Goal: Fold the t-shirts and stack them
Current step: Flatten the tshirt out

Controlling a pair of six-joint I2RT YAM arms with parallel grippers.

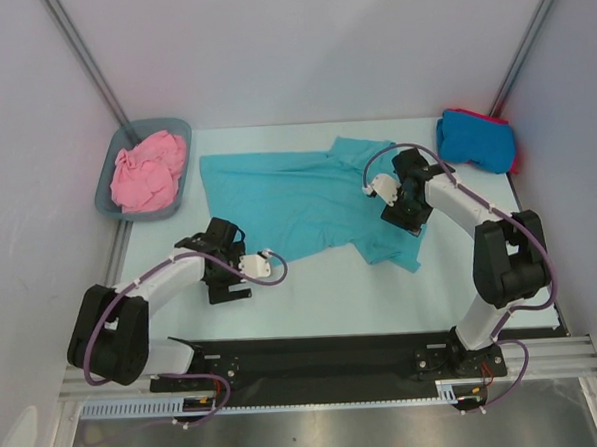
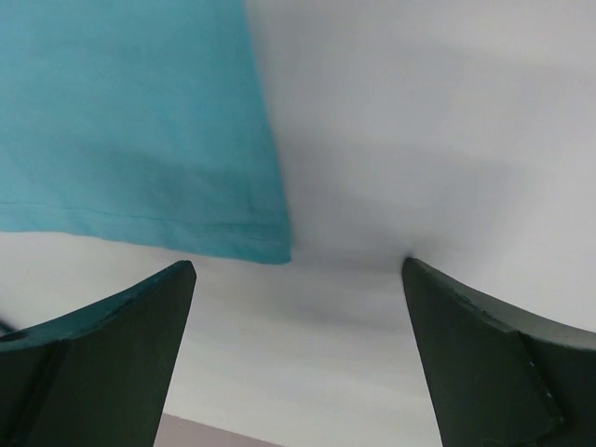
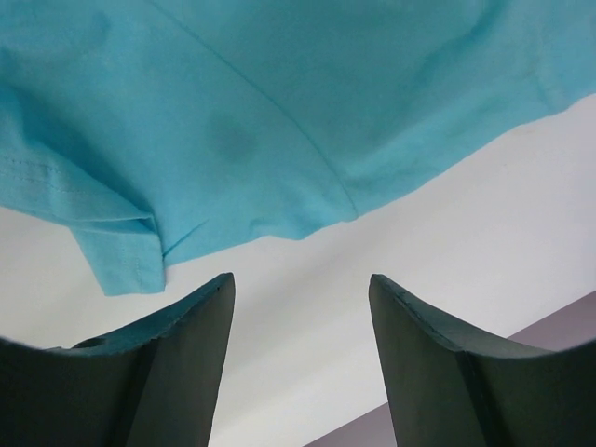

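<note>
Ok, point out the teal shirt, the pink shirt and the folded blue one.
teal t-shirt (image 1: 277, 200): top view, middle of its spread-out body.
pink t-shirt (image 1: 148, 173): top view, centre of the crumpled heap.
blue t-shirt (image 1: 474, 139): top view, upper face of the folded cloth.
</note>
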